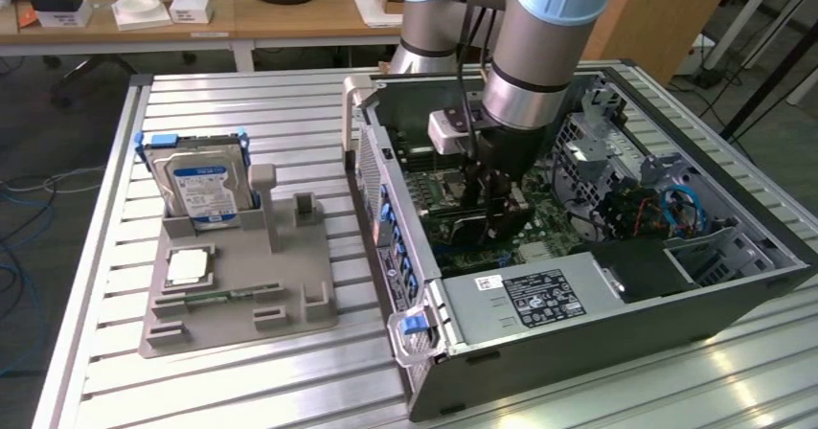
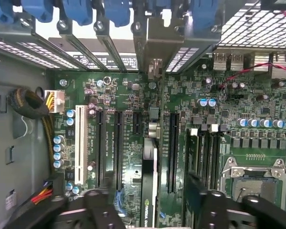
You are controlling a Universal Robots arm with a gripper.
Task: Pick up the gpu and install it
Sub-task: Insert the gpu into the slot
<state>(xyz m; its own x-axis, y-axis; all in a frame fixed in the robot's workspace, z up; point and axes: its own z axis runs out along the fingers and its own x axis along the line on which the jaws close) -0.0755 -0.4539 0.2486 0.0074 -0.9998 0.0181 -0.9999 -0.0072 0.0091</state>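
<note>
Claw [image 2: 150,210] hangs inside the computer case [image 1: 562,352], fingers apart and gripping nothing, directly over the gpu [image 2: 149,191]. The gpu stands on edge in a motherboard [image 2: 128,143] slot, bracket toward the rear openings, apparently seated.

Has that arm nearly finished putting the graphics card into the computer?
Nearly, it seems. Done: the gpu stands upright on the motherboard, its bracket at the rear slots. In hand: nothing; the gripper sits open astride the card, fingers clear of it. Left: I cannot tell whether it is fully seated.
</note>
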